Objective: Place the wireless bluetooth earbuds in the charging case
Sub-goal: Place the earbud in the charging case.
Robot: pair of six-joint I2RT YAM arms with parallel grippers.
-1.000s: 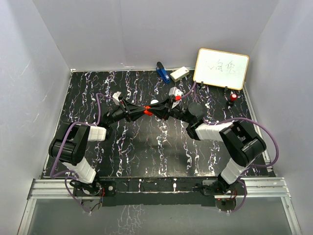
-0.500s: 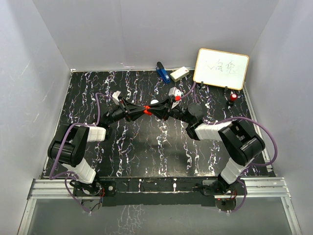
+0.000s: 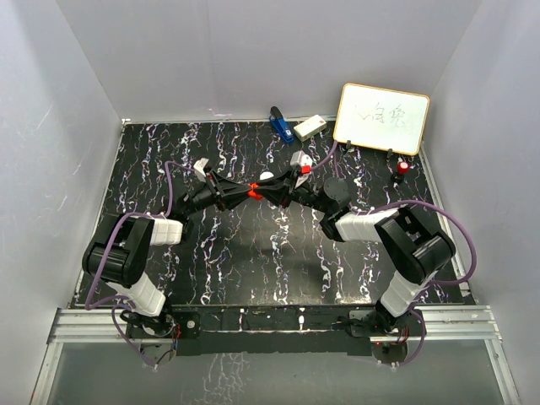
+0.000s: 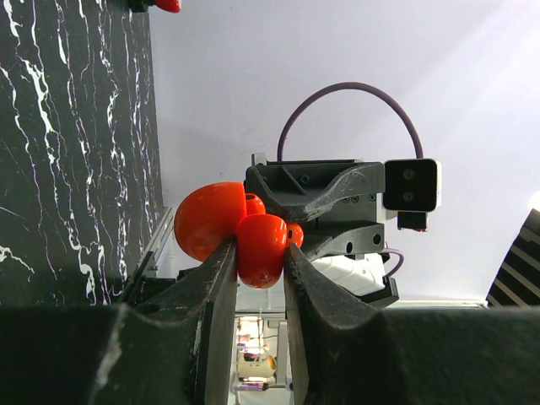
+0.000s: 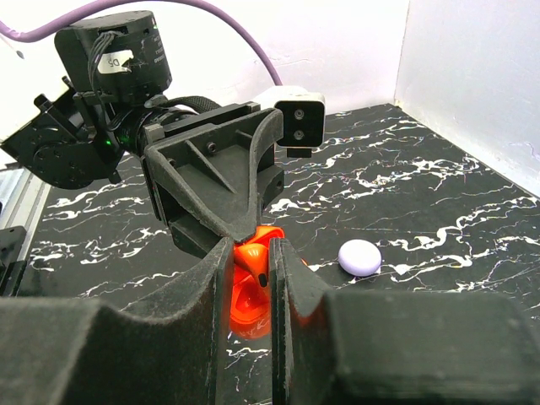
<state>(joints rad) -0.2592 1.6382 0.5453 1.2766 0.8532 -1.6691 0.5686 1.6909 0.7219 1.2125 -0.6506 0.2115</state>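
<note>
Holding: your left claw (image 4: 260,253) clenched on one red case (image 4: 211,221), right claw on a small red earbud at it; lilac disc (image 5: 360,257) on worktop (image 5: 422,194).

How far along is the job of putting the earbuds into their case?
Done: no earbud visibly seated. In hand: the left gripper clamps the open red case; the right gripper seemingly holds a tiny red earbud against it. Left: seating it; the lilac case lies untouched.

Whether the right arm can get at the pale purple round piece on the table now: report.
Probably not yet: the way to the purple piece looks free, but the right gripper is shut on a red piece; it must release first.
</note>
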